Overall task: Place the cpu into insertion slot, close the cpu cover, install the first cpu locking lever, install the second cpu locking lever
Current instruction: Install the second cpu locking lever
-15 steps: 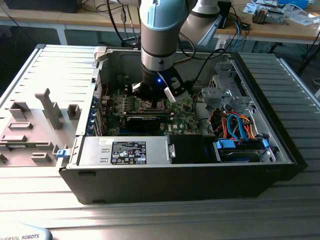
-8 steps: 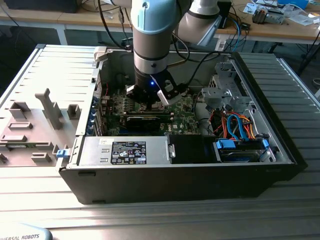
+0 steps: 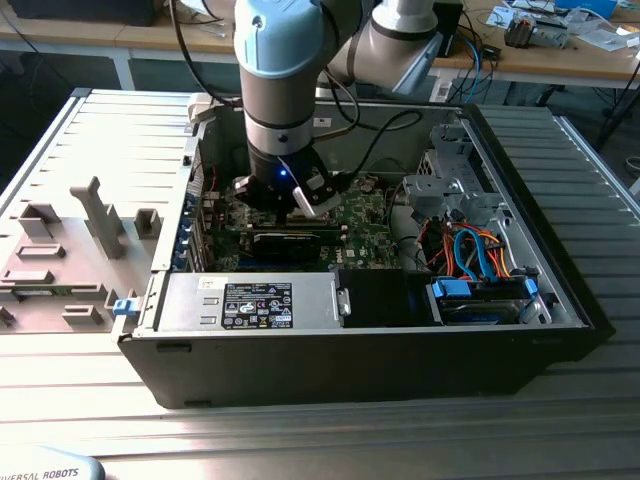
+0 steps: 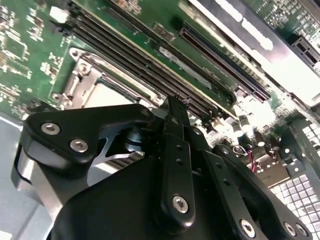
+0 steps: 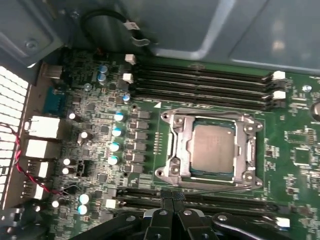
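One robot arm reached down into an open computer case [image 3: 560,300] on the desk, its gripper [image 5: 172,199] poised just over the green motherboard [image 5: 100,100] beside the insertion slot [image 5: 172,172]. In the first wrist view, the cpu [image 5: 214,147] lay seated in that slot, silver top up, with the cpu cover [image 5: 176,131] folded down around it as a metal frame. The gripper's two fingertips [image 5: 166,195] were pressed together with nothing between them, sitting at the slot's edge nearest the camera, next to a thin locking lever [image 5: 215,187] that ran along that side of the slot. Four long memory slots [image 5: 200,85] lay on the far side of the slot from the gripper, and several more beside the gripper itself.

Judging from this position, the risk was a slip: the lever is thin and springy, and a push landing off its line could let it snap free, or send the fingertips scraping onto the neighbouring memory slots or small board parts. Whether the lever was already latched could not be told.
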Robot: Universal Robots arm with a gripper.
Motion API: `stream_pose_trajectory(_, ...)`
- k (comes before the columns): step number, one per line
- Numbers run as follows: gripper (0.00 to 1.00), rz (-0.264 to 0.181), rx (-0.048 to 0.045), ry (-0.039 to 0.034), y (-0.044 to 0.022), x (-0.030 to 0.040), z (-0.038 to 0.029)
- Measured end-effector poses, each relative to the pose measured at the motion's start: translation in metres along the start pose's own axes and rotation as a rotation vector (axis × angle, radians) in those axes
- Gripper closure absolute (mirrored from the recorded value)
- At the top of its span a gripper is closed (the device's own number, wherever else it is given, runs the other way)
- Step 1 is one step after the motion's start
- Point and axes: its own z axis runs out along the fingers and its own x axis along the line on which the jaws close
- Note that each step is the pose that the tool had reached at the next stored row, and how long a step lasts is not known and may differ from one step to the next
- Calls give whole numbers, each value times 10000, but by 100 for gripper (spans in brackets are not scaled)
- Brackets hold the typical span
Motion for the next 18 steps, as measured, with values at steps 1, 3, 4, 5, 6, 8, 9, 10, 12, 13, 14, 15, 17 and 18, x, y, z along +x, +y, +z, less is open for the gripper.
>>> stream_pose_trajectory(1,89,0,-1,-1,4,18,11)
stream_pose_trajectory(3,89,-17,0,4,23,28,34)
stream_pose_trajectory(4,89,-18,-1,4,28,29,41)
stream_pose_trajectory(5,89,-18,-1,4,34,30,47)
stream_pose_trajectory(6,89,-18,-3,2,48,30,67)
stream_pose_trajectory(8,89,-18,-1,4,83,29,121)
stream_pose_trajectory(9,89,-18,-1,4,97,29,139)
stream_pose_trajectory(10,89,-18,-3,2,104,29,151)
stream_pose_trajectory(12,89,-19,-9,4,104,34,162)
stream_pose_trajectory(13,89,-18,-12,3,104,36,165)
stream_pose_trajectory(14,89,-18,-15,2,104,37,169)
stream_pose_trajectory(15,89,-18,-19,2,102,38,176)
stream_pose_trajectory(17,89,-18,-41,1,101,42,184)
stream_pose_trajectory(18,89,-18,-62,-2,100,43,189)
